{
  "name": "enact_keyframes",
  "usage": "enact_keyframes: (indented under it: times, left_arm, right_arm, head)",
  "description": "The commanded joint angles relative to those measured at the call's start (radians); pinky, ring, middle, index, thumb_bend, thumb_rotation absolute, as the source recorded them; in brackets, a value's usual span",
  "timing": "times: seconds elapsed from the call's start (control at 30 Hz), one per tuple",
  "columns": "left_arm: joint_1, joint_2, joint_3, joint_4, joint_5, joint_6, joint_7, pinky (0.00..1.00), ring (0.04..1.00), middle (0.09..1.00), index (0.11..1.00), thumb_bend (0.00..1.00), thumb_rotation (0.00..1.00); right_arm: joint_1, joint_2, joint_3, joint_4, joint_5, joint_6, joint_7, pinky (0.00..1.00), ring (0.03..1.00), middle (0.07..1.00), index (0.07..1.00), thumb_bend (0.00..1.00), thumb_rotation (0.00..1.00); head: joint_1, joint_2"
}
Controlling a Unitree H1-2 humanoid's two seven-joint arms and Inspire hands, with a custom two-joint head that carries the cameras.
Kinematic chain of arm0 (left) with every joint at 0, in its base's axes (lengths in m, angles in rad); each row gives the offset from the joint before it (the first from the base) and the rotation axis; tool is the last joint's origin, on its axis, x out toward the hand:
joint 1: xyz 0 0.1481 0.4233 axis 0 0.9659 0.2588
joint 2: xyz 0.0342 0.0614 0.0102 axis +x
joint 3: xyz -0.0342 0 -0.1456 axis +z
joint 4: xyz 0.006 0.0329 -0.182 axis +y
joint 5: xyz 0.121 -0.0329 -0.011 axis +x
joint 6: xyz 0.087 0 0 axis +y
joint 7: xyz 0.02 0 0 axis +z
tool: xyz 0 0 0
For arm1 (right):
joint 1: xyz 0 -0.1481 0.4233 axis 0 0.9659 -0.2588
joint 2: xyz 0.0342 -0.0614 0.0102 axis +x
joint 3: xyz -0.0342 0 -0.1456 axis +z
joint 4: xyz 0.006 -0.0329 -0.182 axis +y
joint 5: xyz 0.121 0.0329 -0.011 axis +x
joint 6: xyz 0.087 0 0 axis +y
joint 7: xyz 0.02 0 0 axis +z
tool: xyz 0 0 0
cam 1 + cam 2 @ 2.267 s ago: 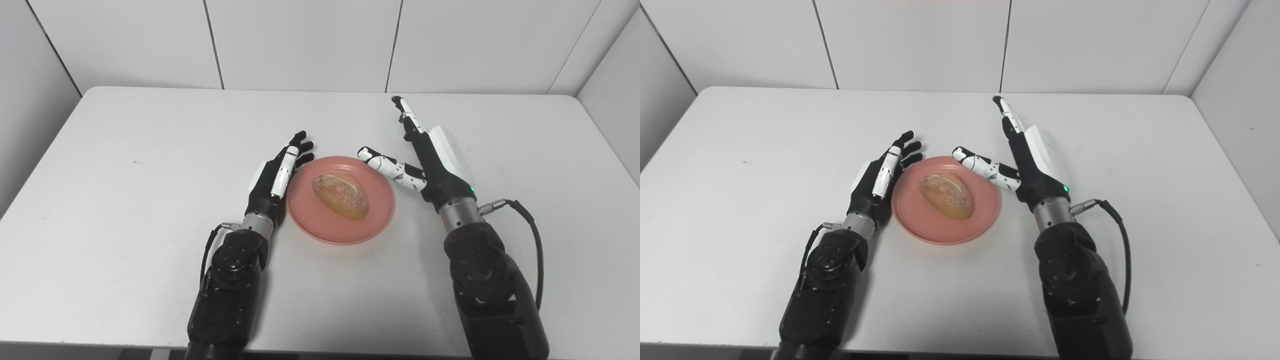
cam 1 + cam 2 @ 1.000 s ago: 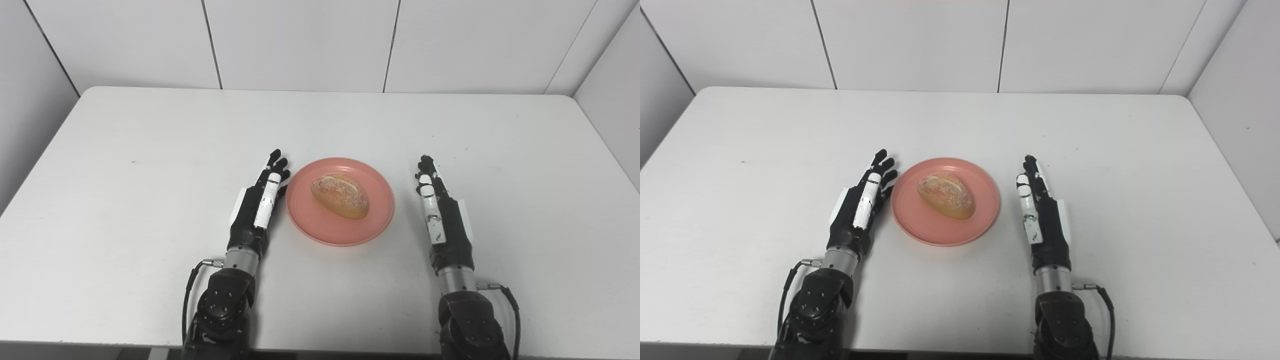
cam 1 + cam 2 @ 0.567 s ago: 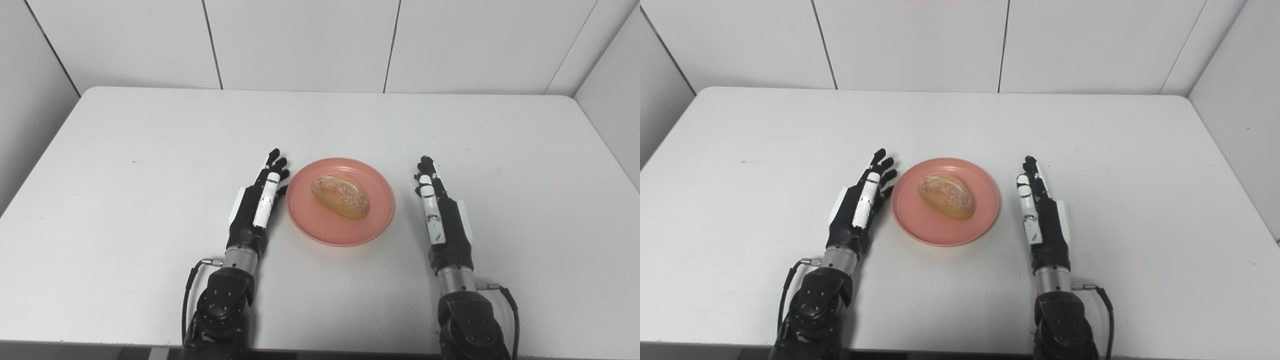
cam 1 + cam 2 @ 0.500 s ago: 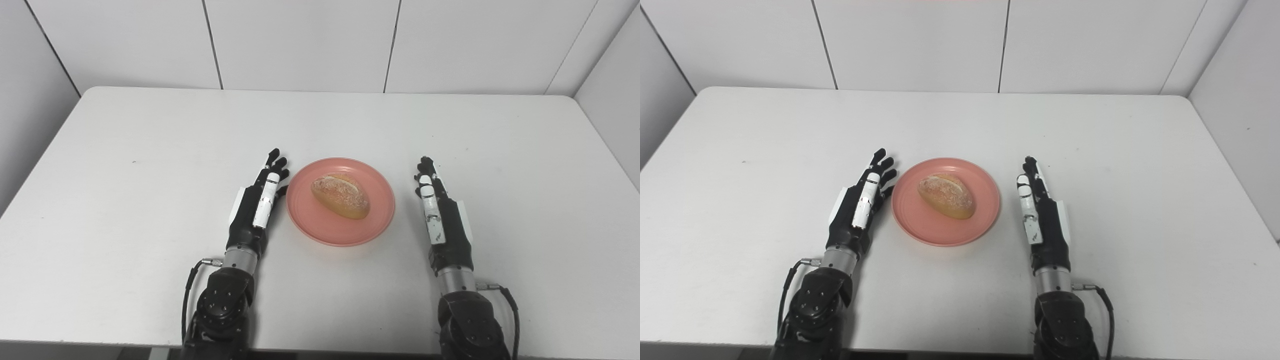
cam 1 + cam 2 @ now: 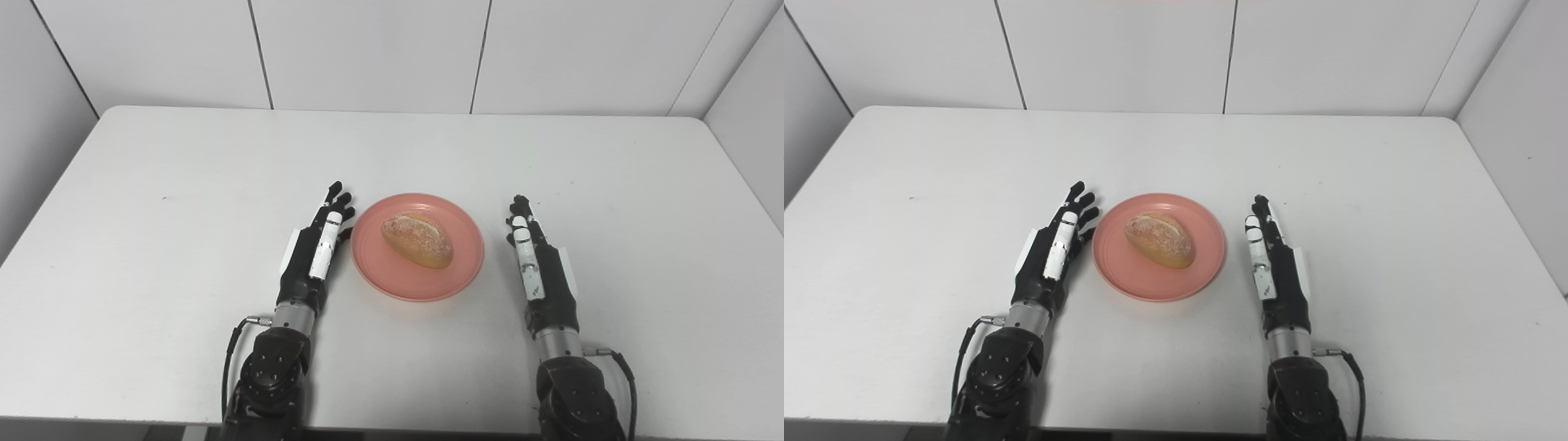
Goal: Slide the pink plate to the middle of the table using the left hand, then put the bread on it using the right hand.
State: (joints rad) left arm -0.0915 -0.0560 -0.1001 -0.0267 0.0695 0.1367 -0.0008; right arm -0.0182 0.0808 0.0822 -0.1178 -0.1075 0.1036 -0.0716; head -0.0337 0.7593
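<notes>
A pink plate (image 5: pixel 465 257) sits near the middle of the white table (image 5: pixel 184 184), and a golden bread roll (image 5: pixel 417 239) lies on it. My left hand (image 5: pixel 313 251) rests just left of the plate, open, fingers straight and pointing away, close to the rim. On the other side my right hand (image 5: pixel 538 264) stands on its edge, open with straight fingers, a small gap from the plate. Neither hand holds anything.
White wall panels (image 5: pixel 367 55) rise behind the table's far edge, and side walls stand close at left and right. A black cable (image 5: pixel 621 364) hangs from the right wrist near the table's front edge.
Since 2.3 s ago both hands drew back toward me from the plate, and the right hand's thumb folded in. In the last second nothing has visibly moved.
</notes>
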Motion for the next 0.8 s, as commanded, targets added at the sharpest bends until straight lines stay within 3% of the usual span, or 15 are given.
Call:
enact_keyframes:
  times: [0.0,0.77]
  left_arm:
    - [-0.032,-0.003,-0.005,-0.010,0.015,-0.012,0.004,0.88,0.921,0.946,0.949,0.35,1.00]
    - [-0.025,-0.007,-0.007,-0.011,0.017,-0.005,0.007,0.90,0.924,0.948,0.953,0.35,1.00]
  right_arm:
    - [-0.032,0.002,0.002,-0.025,0.004,-0.020,0.009,0.96,0.959,0.955,0.947,0.18,1.00]
    - [-0.026,-0.007,0.004,-0.016,0.003,-0.035,0.017,0.96,0.959,0.957,0.950,0.19,1.00]
  head:
    - [0.001,0.000]
    - [-0.003,-0.022]
